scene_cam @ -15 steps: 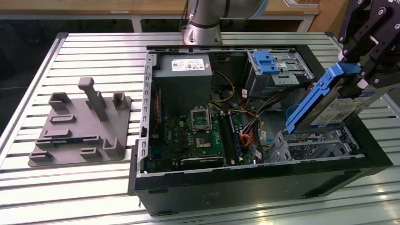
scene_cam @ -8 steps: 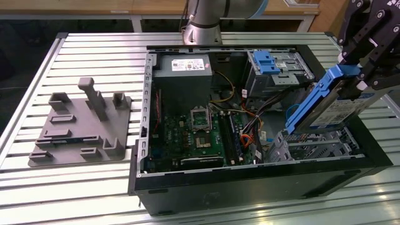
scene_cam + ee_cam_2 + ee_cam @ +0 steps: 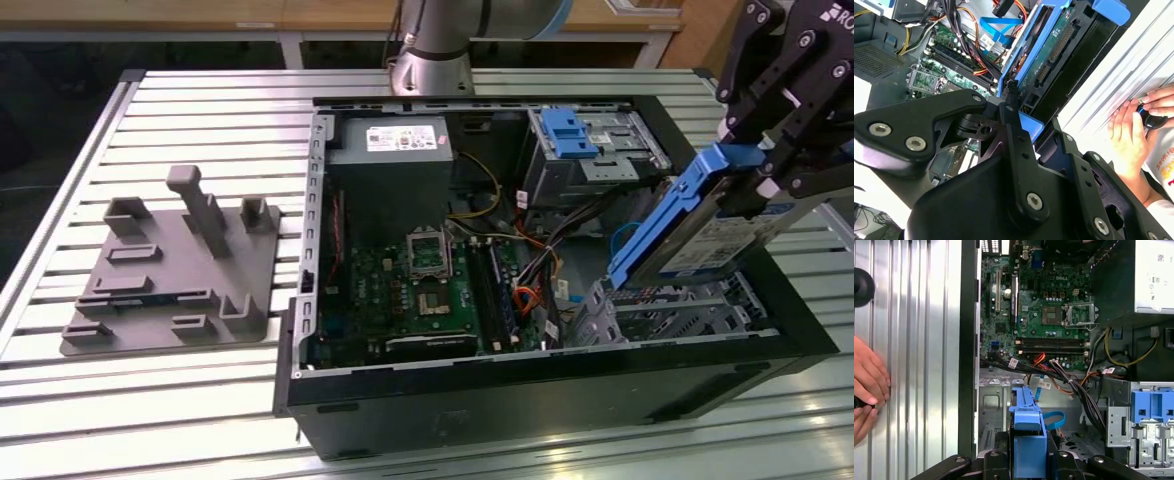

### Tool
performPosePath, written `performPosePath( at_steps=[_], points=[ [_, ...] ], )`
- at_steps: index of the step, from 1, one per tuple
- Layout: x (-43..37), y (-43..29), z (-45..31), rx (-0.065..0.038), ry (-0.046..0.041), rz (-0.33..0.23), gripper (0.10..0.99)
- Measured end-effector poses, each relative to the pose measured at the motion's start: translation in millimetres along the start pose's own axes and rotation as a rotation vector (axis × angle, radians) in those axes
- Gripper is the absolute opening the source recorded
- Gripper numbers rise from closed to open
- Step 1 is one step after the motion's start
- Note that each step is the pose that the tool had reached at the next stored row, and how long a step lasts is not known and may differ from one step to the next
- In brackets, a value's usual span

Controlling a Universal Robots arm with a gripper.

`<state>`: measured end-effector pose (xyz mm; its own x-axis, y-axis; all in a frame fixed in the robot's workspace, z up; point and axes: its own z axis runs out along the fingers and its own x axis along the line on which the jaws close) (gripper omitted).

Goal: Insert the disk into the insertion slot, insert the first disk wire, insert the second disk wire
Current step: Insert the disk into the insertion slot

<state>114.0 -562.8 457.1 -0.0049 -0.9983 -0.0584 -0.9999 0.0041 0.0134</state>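
My gripper [image 3: 750, 172] is shut on the disk [image 3: 710, 238], a silver drive in a bright blue carrier. The disk hangs tilted, its lower end over the near right part of the open black case. Just below that end stands the insertion slot [image 3: 678, 312], a silver perforated bay; I cannot tell whether the disk touches it. In the second wrist view the black fingers [image 3: 1015, 131] clamp the carrier's blue edge, and the disk [image 3: 1053, 49] shows its green board side. In the first wrist view the blue carrier [image 3: 1028, 436] runs out from the gripper [image 3: 1028, 456] over the silver bay [image 3: 990, 401].
A silver cage with a blue latch [image 3: 585, 138] sits at the case's back right. Loose black, orange and blue cables [image 3: 1070, 381] lie between motherboard [image 3: 407, 285] and bay. A grey fixture [image 3: 174, 270] stands on the slatted table at the exterior view's left. A person's hands [image 3: 866, 387] rest beside the case.
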Motion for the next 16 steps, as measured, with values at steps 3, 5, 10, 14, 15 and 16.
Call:
performPosePath(
  at_steps=[3, 5, 10, 14, 15, 16],
  points=[
    [0.1, 0.0, 1.2, 0.000, 0.0001, 0.000, 0.361],
    [0.2, 0.0, 1.8, 0.000, 0.0001, 0.000, 0.361],
    [0.4, -0.1, 3.4, 0.000, 0.0000, 0.000, 0.361],
    [0.9, -0.2, 4.7, 0.000, 0.0000, 0.000, 0.361],
    [1.1, -0.2, 5.1, 0.000, -0.0001, 0.000, 0.361],
    [1.3, -0.3, 5.4, 0.000, 0.0000, 0.000, 0.361]
  ],
)
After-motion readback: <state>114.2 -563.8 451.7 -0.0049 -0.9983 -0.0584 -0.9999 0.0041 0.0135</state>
